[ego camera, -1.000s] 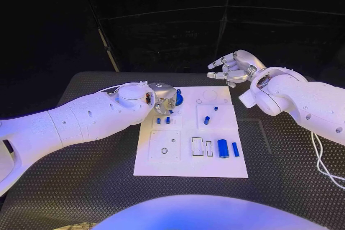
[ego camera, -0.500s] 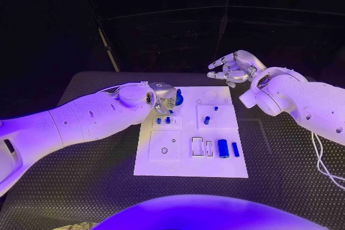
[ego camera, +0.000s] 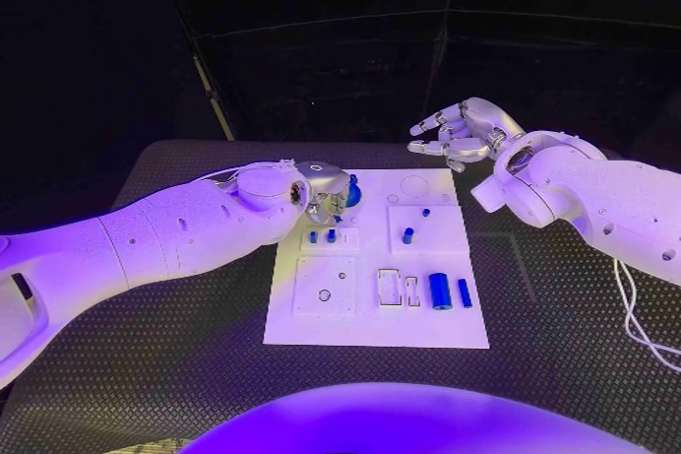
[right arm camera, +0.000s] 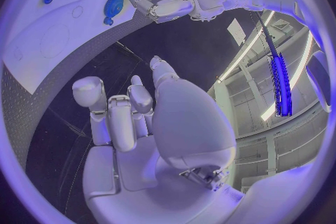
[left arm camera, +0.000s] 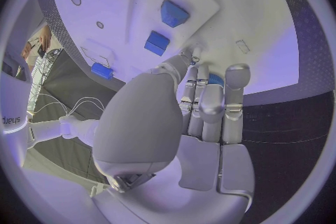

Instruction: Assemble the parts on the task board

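From the head camera, the left hand [ego camera: 324, 193] is hovering low over the far left part of the task board [ego camera: 378, 326], fingers curled down beside a round blue part [ego camera: 353, 191] standing there; whether they are touching it I cannot tell. Two small blue parts [ego camera: 322, 236] are sitting just nearer than the hand, and a blue cylinder [ego camera: 440, 291] is lying near the board's near right corner. The right hand [ego camera: 457, 134] is hanging beyond the board's far right corner, fingers loosely spread, holding nothing.

At the left wrist, the fingers [left arm camera: 210, 101] are reaching onto the board, two blue blocks [left arm camera: 166, 28] lying just beyond the fingertips.

At the right wrist, the fingers [right arm camera: 115, 112] are sitting apart and empty.
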Robot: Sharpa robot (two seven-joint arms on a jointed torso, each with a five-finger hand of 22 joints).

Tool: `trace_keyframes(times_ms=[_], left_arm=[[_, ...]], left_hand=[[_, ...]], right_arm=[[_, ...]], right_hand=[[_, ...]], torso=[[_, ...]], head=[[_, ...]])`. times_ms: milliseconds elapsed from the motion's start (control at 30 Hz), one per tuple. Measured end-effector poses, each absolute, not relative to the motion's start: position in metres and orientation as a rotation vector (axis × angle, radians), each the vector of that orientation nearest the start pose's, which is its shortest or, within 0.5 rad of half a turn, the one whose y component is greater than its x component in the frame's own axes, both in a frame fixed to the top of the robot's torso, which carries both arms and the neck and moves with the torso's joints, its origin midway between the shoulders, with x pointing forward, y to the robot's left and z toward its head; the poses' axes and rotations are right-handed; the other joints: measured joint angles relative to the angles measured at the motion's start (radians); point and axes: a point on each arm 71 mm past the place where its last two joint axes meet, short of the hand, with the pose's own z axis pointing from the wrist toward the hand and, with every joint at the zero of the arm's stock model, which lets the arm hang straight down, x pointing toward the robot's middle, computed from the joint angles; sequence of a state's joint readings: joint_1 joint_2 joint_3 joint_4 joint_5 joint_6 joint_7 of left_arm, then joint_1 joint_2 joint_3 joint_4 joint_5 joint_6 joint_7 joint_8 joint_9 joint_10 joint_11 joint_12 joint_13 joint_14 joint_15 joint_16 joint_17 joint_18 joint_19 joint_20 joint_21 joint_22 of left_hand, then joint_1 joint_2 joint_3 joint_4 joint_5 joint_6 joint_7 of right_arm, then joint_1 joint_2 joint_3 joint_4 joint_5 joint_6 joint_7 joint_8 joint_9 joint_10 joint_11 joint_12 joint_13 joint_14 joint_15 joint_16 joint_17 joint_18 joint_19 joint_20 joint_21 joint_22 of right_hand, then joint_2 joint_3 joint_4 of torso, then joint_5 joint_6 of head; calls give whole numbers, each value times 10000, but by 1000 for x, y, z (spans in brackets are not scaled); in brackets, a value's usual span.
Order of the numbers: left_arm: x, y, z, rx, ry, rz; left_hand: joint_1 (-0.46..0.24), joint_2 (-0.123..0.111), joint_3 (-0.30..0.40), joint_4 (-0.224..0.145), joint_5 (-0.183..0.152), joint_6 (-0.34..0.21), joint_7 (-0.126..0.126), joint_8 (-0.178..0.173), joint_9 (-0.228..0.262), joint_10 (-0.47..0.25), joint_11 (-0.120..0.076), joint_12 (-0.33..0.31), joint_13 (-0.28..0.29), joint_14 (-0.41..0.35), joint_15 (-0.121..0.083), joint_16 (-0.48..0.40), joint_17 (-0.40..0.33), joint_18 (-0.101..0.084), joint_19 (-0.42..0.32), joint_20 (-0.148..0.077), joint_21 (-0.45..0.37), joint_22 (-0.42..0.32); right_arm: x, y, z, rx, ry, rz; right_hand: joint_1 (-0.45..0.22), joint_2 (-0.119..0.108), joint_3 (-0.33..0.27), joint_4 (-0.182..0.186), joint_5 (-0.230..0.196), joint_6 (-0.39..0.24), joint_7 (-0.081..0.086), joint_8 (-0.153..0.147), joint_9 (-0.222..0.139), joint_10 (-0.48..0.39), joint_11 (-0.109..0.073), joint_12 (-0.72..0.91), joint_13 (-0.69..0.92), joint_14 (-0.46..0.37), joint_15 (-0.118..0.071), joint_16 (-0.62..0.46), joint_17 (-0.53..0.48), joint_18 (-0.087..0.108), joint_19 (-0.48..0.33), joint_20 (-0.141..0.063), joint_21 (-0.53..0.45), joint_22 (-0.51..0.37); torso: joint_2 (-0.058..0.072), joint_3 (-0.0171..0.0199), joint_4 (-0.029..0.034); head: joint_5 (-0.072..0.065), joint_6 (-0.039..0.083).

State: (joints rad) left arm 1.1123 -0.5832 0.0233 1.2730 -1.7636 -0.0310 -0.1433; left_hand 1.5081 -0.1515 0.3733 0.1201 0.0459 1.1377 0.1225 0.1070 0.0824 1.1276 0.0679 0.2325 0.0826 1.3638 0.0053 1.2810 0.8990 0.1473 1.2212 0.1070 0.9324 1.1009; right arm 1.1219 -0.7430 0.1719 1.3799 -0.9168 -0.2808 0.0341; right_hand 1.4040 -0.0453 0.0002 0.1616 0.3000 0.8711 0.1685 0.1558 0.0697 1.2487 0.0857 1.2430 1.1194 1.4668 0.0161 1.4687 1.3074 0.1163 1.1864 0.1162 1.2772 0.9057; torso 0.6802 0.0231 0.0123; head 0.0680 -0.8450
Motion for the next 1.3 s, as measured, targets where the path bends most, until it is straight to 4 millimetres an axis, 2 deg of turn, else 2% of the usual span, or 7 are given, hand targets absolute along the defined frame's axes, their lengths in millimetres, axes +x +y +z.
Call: trace_keyframes(times_ms=[33, 67, 100, 333, 533, 900, 1300], left_arm=[[511, 135, -238, 4856, 18422, -4469], [511, 135, -239, 4876, 18396, -4449], [511, 134, -238, 4888, 18366, -4446], [510, 134, -240, 4943, 18160, -4491], [510, 135, -241, 4954, 17995, -4551], [508, 138, -242, 4949, 17774, -4686], [504, 145, -235, 4814, 17164, -5006]], left_hand=[[38, 44, 63, -10, -29, 15, -8, 0, 8, 37, 31, 0, -5, 3, -2, 32, 19, 0, 37, -37, 46, 30], [131, 318, 125, -33, 8, 52, -9, -14, -1, 75, -3, 13, -3, 38, -38, 48, 40, -1, 53, -54, 68, 51], [126, 365, 140, -18, 8, 114, -12, 12, 2, 92, -16, 34, -2, 51, -51, 48, 56, -1, 53, -53, 68, 75], [100, 387, 550, 12, 2, 246, -35, 24, 4, 271, -52, 38, -69, 88, -88, 116, 88, 0, 139, -68, 214, 192], [-49, 536, 979, 110, -37, 247, -36, -12, 1, 341, -53, -78, -106, 88, -88, 116, 68, -1, 174, -103, 214, 217], [-100, 583, 1252, 80, 4, 236, -30, -4, -2, 446, -90, -142, -131, 125, -125, 116, 82, -1, 200, -128, 214, 301], [-233, 451, 1475, 109, 3, 253, -49, 25, 2, 518, -91, -164, -115, 160, -161, 157, 153, 0, 231, -159, 301, 383]], right_arm=[[524, -198, -160, 4114, 16230, 10501], [524, -197, -160, 4111, 16233, 10505], [524, -197, -160, 4111, 16235, 10505], [524, -197, -160, 4111, 16249, 10502], [524, -197, -161, 4108, 16262, 10509], [524, -197, -161, 4112, 16288, 10513], [523, -197, -163, 4125, 16311, 10509]], right_hand=[[0, 0, 0, 0, 0, 0, 0, 0, 0, 0, 0, 0, 0, 0, 0, 0, 0, 1, 0, 0, 0, 0], [0, 0, 0, 0, 0, 0, 0, 0, 0, 0, 0, 0, 0, 0, 0, 0, 0, 1, 0, 0, 0, 0], [0, 0, 0, 0, 0, 0, 0, 0, 0, 0, 0, 0, 0, 0, 0, 0, 0, 0, 0, 0, 0, 0], [0, -1, 0, 0, 0, 0, 0, 22, 0, 37, -36, 0, 9, -6, -6, 0, -1, 1, 0, 0, 0, 0], [1, -1, 0, 0, 0, 0, 0, 37, 0, 36, -36, 0, 8, -37, -37, 0, 0, 1, 0, 0, 0, 0], [1, -1, 0, 0, 0, 33, 33, 37, 0, 36, -36, 0, 7, -37, -37, 0, -1, 0, 0, 0, 0, 0], [-40, 39, -29, 29, 0, 69, -3, 36, 9, 36, -36, 0, 6, -37, -37, 0, -1, 1, 0, 0, 0, 0]], torso=[[0, 0, -1], [0, 0, -4], [0, 0, -6], [-5, 0, -7], [-5, 1, -3], [-5, 0, -1], [-5, -4, 6]], head=[[-2, 0], [-3, -1], [-4, -7], [-7, -11], [-2, 0], [-3, 16], [-11, 58]])
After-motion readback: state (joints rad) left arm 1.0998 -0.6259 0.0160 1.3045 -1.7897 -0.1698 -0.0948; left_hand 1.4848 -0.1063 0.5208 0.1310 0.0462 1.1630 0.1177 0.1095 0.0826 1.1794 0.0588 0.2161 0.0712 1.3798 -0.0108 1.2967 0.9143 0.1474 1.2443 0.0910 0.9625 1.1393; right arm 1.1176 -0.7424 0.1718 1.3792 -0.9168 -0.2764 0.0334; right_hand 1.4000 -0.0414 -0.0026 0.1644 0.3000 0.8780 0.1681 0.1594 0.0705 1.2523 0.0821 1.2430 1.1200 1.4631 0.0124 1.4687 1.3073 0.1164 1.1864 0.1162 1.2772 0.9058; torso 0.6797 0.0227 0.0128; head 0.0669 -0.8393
